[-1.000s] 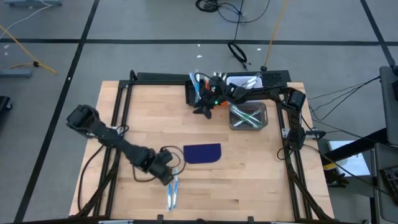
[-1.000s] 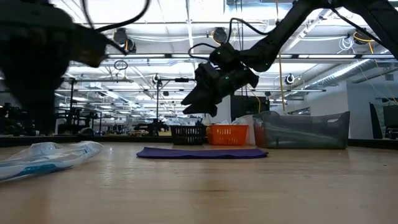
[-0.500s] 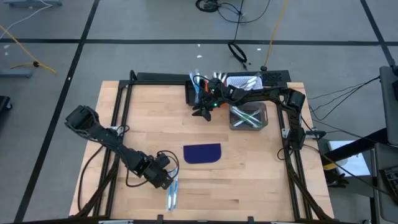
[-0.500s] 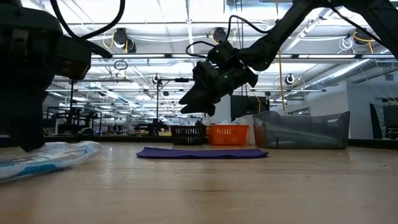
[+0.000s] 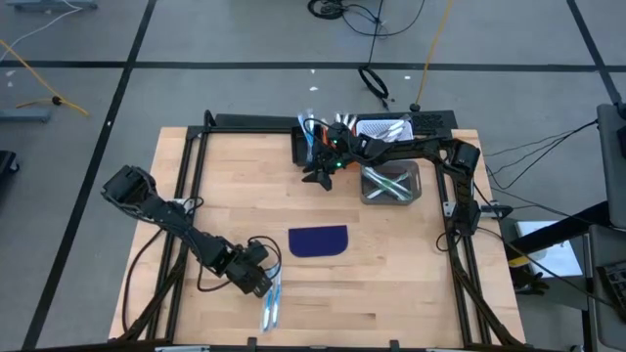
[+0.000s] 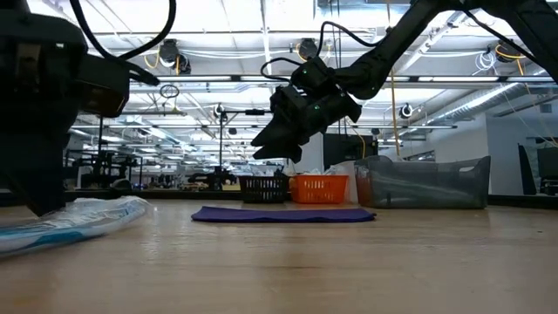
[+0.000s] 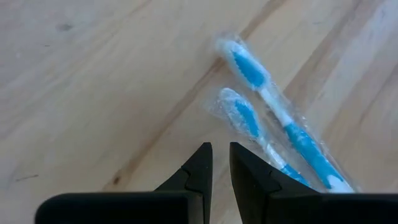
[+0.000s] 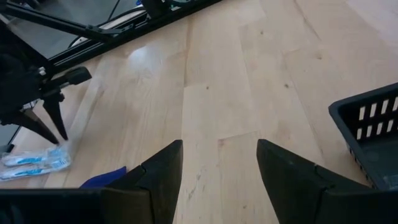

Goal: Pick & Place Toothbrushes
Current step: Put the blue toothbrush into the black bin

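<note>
Left gripper (image 7: 216, 163) — jaws nearly shut, empty — sits beside the wrapped toothbrushes (image 7: 273, 121); right gripper (image 8: 219, 163) hangs half open near the mat (image 5: 318, 241).

No readable text, labels, brands, numbers or signs in any view. Wrapped toothbrushes (image 7: 283, 124) show no legible print on their clear wrappers; tabletop (image 5: 235, 186), bins and arms carry no visible markings.
</note>
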`<state>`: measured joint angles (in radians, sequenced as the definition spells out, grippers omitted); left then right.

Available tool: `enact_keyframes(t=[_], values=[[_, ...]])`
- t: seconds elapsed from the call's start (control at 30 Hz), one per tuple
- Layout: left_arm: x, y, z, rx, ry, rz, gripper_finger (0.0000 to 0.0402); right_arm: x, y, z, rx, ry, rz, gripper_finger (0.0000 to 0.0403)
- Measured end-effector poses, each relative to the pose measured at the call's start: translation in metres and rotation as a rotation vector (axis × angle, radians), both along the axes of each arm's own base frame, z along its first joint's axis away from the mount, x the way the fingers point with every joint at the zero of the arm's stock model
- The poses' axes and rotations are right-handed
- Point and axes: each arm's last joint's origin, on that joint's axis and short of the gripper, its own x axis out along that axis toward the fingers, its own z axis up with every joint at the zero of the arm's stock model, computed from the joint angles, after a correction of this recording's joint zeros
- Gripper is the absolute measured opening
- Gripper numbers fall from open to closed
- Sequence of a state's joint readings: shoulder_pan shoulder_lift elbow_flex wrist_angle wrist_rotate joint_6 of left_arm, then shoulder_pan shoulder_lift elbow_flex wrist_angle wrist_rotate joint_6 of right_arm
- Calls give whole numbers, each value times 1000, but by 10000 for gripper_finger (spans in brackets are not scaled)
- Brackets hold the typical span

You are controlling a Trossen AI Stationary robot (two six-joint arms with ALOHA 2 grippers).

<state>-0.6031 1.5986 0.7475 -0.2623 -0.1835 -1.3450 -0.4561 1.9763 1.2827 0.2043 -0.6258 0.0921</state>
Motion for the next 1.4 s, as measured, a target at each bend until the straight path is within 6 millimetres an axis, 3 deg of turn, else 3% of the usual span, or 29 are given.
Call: enact_keyframes(t=[0.47, 0.7, 1.4], values=[[1, -5, 2, -37, -18, -52, 51, 0, 0, 0, 0, 1, 0, 199], [8, -7, 6, -25, -116, -81, 51, 0, 0, 0, 0, 1, 0, 199], [7, 0, 3, -34, -54, -8, 51, 0, 0, 0, 0, 1, 0, 199]])
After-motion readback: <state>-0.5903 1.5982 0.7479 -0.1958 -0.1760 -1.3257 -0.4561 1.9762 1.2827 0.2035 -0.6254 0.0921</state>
